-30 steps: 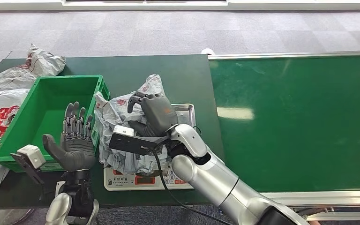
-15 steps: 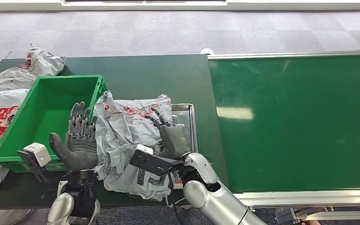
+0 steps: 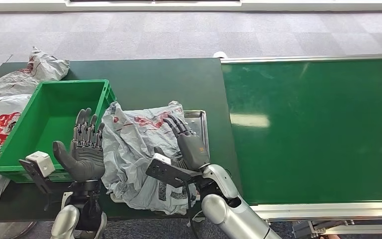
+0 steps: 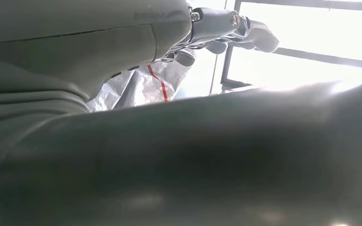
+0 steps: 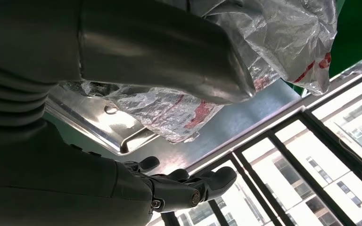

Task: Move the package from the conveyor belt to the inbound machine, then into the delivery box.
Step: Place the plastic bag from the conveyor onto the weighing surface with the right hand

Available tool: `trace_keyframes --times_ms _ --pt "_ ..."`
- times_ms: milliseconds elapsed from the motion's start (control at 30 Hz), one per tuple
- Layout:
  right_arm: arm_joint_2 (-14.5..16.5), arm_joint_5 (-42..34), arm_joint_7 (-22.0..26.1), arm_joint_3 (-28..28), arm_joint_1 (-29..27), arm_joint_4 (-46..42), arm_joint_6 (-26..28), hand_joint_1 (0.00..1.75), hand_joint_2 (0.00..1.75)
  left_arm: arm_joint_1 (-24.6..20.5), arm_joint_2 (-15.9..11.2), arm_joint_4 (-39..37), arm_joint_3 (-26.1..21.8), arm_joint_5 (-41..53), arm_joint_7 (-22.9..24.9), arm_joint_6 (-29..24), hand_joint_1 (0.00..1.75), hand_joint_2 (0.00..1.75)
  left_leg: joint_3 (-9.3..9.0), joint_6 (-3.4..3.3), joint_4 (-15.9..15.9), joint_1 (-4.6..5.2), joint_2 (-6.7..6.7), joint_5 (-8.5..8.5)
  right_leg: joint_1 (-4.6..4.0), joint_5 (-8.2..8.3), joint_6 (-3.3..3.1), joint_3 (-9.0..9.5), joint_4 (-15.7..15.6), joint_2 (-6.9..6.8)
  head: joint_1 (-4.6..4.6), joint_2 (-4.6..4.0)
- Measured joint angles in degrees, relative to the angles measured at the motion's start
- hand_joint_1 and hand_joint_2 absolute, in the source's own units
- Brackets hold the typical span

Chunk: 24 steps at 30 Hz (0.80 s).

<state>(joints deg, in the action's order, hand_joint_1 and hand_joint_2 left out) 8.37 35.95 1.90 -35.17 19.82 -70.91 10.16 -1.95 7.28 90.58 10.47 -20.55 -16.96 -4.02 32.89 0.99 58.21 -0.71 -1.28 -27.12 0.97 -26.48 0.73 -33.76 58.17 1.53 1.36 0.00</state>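
On the dark green table, your package lies between both spread, empty hands: left hand nearer the green box, right hand opposite.

From up high we look down on the table; both wrist cams sit super close, sharing the package with it.

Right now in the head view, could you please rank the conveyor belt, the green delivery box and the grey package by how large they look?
1. Conveyor belt, clearly largest.
2. Green delivery box and grey package look alike; the crumpled package hides its outline, so no ranking.
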Motion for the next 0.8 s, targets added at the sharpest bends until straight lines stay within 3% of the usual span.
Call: trace_keyframes --times_ms 133,267,500,567,633,700,800 --pt "0.0 0.0 0.3 0.1 -0.2 -0.3 0.0 0.0 0.0 0.0 0.1 0.0 0.0 0.1 0.0 0.0 0.0 0.0 0.0 0.0 0.0 0.0 0.0 0.0 0.0 0.0 0.0 0.0 0.0 0.0 0.0 0.0" --pt "-0.2 -1.4 4.0 1.1 -1.5 -3.4 0.6 0.0 0.0 0.1 0.2 0.4 0.0 0.9 -0.1 0.1 0.0 0.0 0.01 0.0 0.0 0.0 -0.02 0.0 0.0 0.0 0.0 -0.02 0.0 0.0 0.0 0.0" --pt "-1.5 -3.6 12.3 4.6 -6.0 -15.6 8.2 0.0 0.0 0.0 0.6 0.9 0.0 4.0 -0.7 -1.4 0.0 0.0 0.04 0.0 0.0 0.01 -0.04 -0.01 0.01 -0.01 0.0 -0.04 0.0 -0.02 -0.01 0.0" --pt "-2.0 -4.0 15.9 5.7 -7.9 -20.0 11.7 0.0 0.87 -0.1 0.7 1.4 0.0 9.4 -2.0 -6.0 0.0 0.87 0.06 0.0 0.0 0.0 -0.04 -0.01 0.0 0.0 0.0 -0.06 0.0 -0.02 0.0 0.0" --pt "-2.5 -3.6 20.3 6.8 -10.2 -25.5 16.3 0.0 1.75 -0.3 0.3 3.1 0.0 21.9 -3.4 -13.1 0.0 1.75 0.07 0.0 0.0 0.0 -0.04 -0.01 0.0 -0.01 0.0 -0.07 0.0 -0.03 0.01 0.0" --pt "-3.3 -2.7 23.1 7.8 -12.2 -31.1 19.2 0.0 1.75 -1.2 -1.0 5.6 0.0 38.2 -1.5 -16.2 0.0 1.75 0.08 0.0 0.0 0.0 -0.08 -0.01 0.0 -0.02 0.0 -0.07 0.0 -0.04 0.01 0.0" --pt "-4.7 -2.3 24.1 8.6 -13.8 -37.2 19.9 0.0 1.75 -4.3 -5.4 7.3 0.3 62.3 6.8 -7.9 0.0 1.75 0.07 0.02 0.0 0.0 -0.07 -0.01 0.0 -0.05 -0.06 -0.08 0.0 -0.07 -0.02 0.0"
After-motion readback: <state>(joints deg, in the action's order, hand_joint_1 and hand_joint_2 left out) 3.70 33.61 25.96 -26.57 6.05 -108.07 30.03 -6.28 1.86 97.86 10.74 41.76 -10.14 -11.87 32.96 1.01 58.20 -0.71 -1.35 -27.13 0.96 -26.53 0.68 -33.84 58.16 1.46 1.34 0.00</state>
